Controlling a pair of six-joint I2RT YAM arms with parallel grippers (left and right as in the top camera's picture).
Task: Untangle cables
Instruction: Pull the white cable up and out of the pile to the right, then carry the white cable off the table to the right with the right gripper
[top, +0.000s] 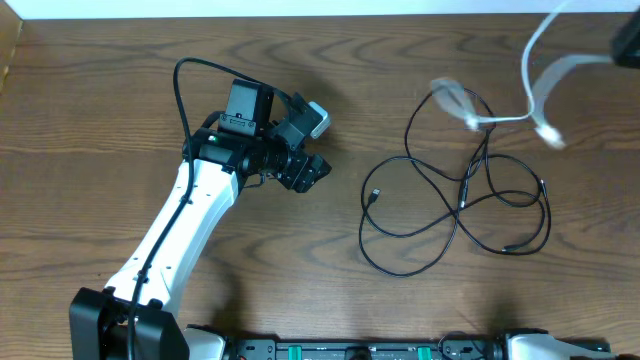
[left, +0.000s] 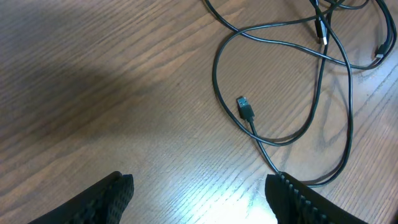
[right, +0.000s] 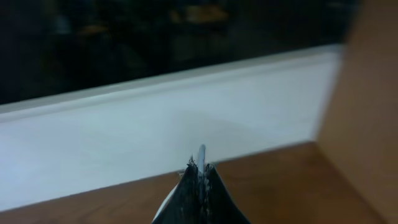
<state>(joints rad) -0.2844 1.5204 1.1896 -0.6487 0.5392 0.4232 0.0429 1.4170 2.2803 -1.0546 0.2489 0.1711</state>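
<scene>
Cables: you have black cables (top: 465, 190) lying in loose, crossing loops on the wooden surface (top: 120, 70), right of centre in the overhead view; one white cable (top: 527, 78) rises from the top of that tangle toward the upper right corner, smeared by blur.
Writing: nothing on the arm, the plugs or the cords is sharp enough for you to read.
Loose plug: a small black plug (top: 374, 195) sits at the left edge of the loops, pointing toward the upper right of the overhead view.
Left gripper: your left gripper (left: 200, 183) has its fingers (left: 112, 199) wide apart with nothing between them, low in the left wrist view.
Black cables versus left gripper: in the left wrist view the plug (left: 245, 107) lies just above the gap, nearer the right-hand finger, and its cord runs down to that fingertip; you cannot tell whether they touch. The other loops fill the upper right of that frame.
Left arm: in the overhead view your left arm (top: 190, 215) reaches from the lower left to left of centre, well apart from the tangle.
Right gripper: your right gripper (right: 199, 177) is pinched together on the white cable (right: 201, 151), a short white end showing above the fingertips.
Right wrist background: a blurred pale ledge (right: 155, 118) and wood.
</scene>
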